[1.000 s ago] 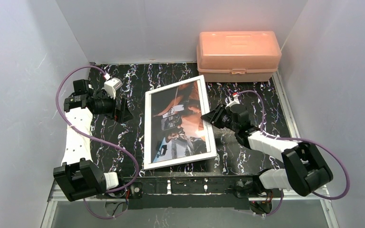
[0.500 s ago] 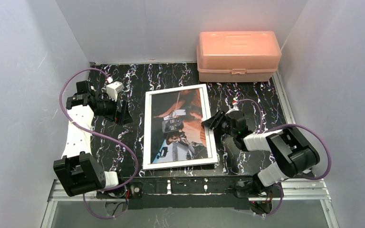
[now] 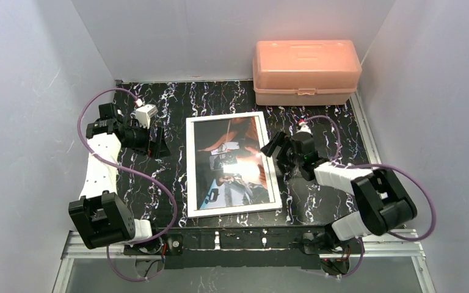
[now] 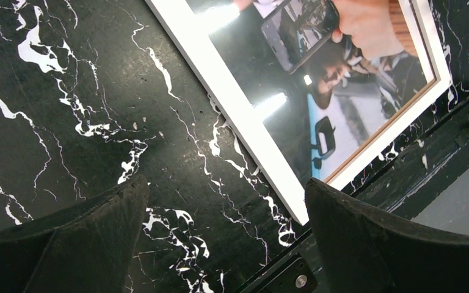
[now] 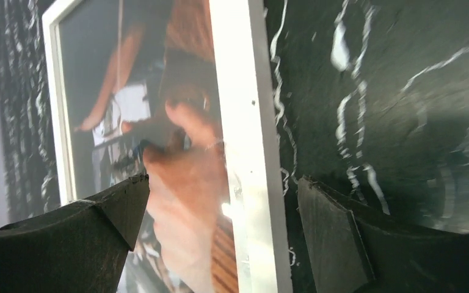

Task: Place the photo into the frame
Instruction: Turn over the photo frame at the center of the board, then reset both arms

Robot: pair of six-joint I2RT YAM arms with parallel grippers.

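frame (image 3: pixel 190 168) flat mid-picture, right border just beside right gripper (image 3: pixel 276 152) | right gripper spread wide, empty | photo (image 3: pixel 229 165) inside white border, dark, orange-brown patches, glare

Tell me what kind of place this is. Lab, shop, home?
Most likely a lab robot test cell: left arm and right arm bolted at the near edge of a black marble-pattern table, plain white walls boxing it in, only the frame and an orange lidded box as props.
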